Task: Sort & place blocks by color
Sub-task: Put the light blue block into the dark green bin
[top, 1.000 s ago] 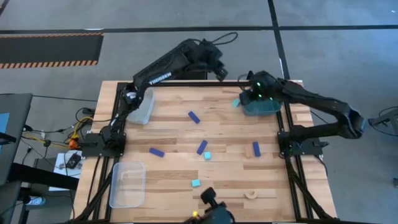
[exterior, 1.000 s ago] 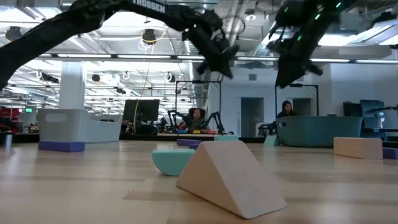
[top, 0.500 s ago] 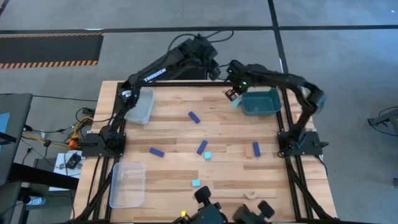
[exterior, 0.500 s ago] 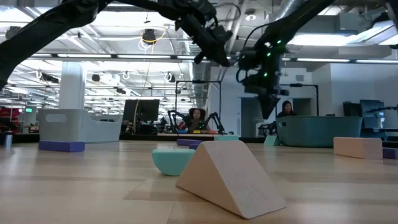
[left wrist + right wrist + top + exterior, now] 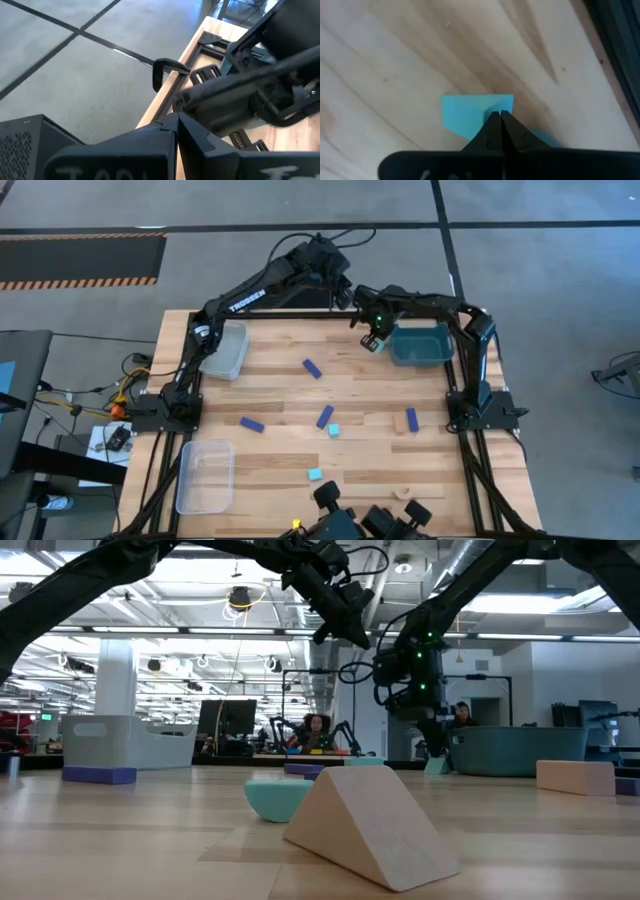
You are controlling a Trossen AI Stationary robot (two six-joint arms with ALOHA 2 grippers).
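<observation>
Cyan is the colour in hand: your right gripper (image 5: 499, 116) hangs fingers pinched together, empty, directly above a cyan block (image 5: 470, 114) lying on the counter (image 5: 280, 395) just beside the teal bin (image 5: 422, 345). You'll need to reopen before grasping. Left gripper (image 5: 176, 122) waits closed, aloft.

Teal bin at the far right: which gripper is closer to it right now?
Right. The right gripper hovers just beside the teal bin, above a cyan block. The left gripper hangs beyond the table's far edge.

Grainy matt wooden table (image 5: 395, 45); smooth, probably plastic cyan block (image 5: 465, 112)
</observation>
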